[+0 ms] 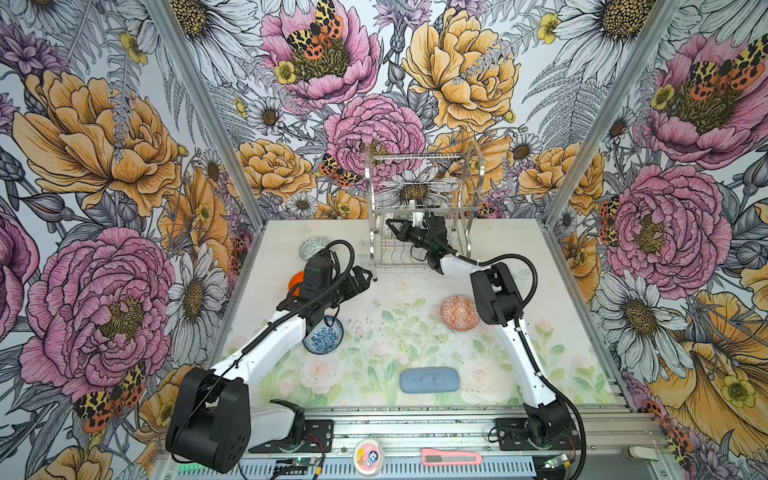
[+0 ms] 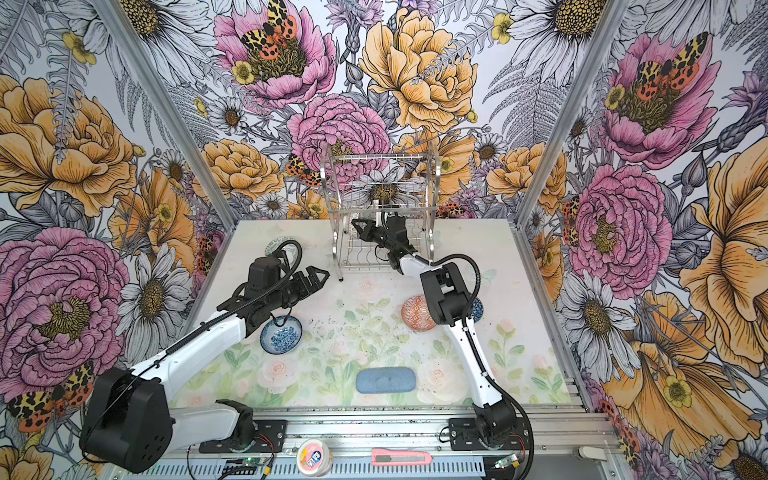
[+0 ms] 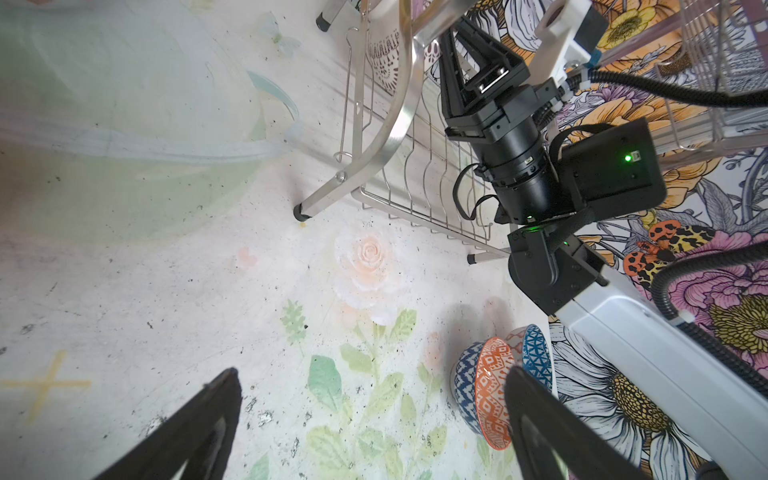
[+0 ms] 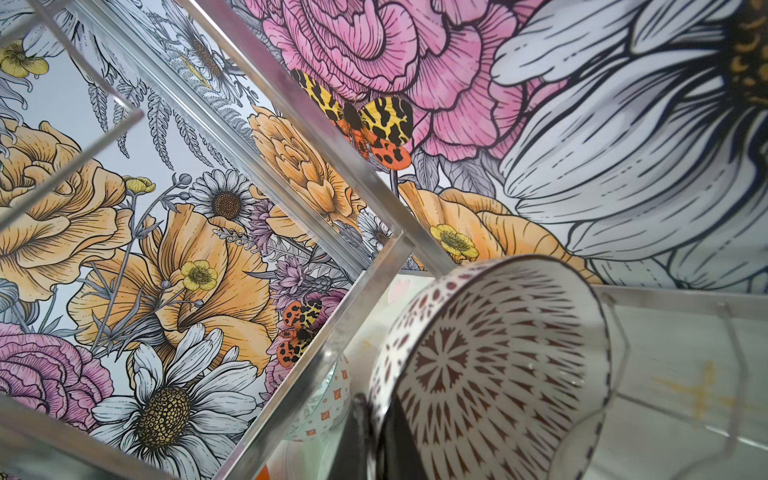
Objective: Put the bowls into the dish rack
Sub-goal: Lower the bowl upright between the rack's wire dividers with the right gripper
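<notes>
Right gripper (image 1: 392, 226) is reaching into the lower tier of the shiny 2-tier silver wire dish rack (image 1: 415, 156), clamped on the rim of a small round white bowl with dark lattice pattern (image 4: 490, 374). The bowl stands on edge, mouth toward the wrist, at the rack's left end. Glossy glaze; thin wavy wire slots beside it. Likely next: seat it, let go. Left gripper (image 1: 363, 275) is spread wide and empty, near the rack's front-left leg.

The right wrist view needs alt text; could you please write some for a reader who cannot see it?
The right gripper pinches the rim of a dark-and-white patterned bowl, held on edge among the silver bars of the dish rack. Behind them, floral wallpaper with butterflies fills the background.
</notes>
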### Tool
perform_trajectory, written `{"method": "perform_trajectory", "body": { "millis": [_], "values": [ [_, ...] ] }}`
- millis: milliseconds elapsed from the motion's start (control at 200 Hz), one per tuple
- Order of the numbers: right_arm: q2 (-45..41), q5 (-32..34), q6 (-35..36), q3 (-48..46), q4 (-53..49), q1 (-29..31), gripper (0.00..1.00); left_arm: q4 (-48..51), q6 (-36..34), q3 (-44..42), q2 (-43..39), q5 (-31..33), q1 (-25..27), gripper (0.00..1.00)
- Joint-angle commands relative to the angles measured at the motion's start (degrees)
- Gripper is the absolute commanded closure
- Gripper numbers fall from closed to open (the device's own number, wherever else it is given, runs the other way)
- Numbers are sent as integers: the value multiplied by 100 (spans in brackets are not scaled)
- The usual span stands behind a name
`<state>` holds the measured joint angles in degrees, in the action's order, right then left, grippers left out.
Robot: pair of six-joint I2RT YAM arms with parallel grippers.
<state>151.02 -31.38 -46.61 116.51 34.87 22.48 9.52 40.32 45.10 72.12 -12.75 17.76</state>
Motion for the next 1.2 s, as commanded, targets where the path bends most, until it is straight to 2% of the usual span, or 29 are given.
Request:
{"method": "perform_trajectory", "body": {
  "millis": [0, 505, 771, 1081, 1191],
  "values": [
    [-293, 88, 206, -8, -385, -70, 96, -204, -57, 112, 3, -111, 0, 1],
    [-328, 1, 170, 158, -463, -59, 89, -199, -65, 83, -61, -101, 17, 1],
    [-333, -53, 180, 259, -537, -33, 78, -202, -68, 72, -99, -96, 25, 1],
    [-413, -38, 112, 233, -501, 0, 76, -136, -103, 51, -198, -54, 43, 1],
    [-531, 26, -100, -14, -188, -7, 75, -139, -116, 43, -241, -58, 82, 1]
  ]
}}
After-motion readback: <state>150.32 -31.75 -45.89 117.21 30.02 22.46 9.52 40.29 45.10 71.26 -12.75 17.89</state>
